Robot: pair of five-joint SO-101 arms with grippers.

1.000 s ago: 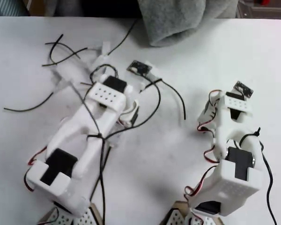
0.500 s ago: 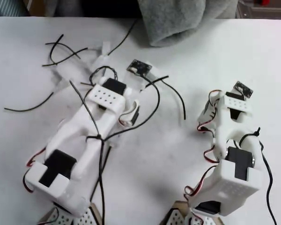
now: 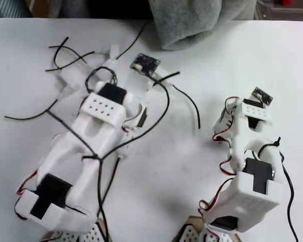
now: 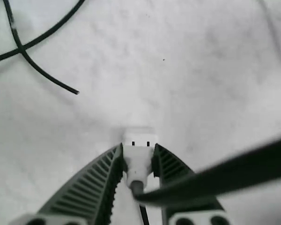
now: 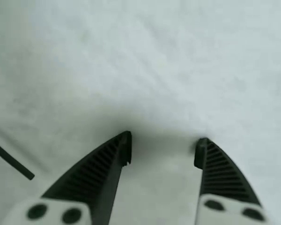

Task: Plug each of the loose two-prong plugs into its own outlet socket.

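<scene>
In the left wrist view my left gripper point(image 4: 138, 147) is shut on a small white plug point(image 4: 139, 161). The plug's end shows two dark marks and is held well above the white table point(image 4: 201, 70). A black cable point(image 4: 215, 176) runs back from the plug across the gripper. In the high view the left arm point(image 3: 98, 113) lies toward the back left among black wires. My right gripper point(image 5: 163, 147) is open over bare table with nothing between its fingers. The right arm point(image 3: 247, 121) stands at the right.
Loose black wires point(image 3: 65, 55) spread over the back left of the table, and one wire end point(image 5: 14, 166) lies near the right gripper. Pale white pieces point(image 3: 73, 80) lie among the wires. A grey cloth point(image 3: 192, 22) hangs over the back edge.
The left arm has risen a little, dragging its black cable along. The right arm has not moved.
</scene>
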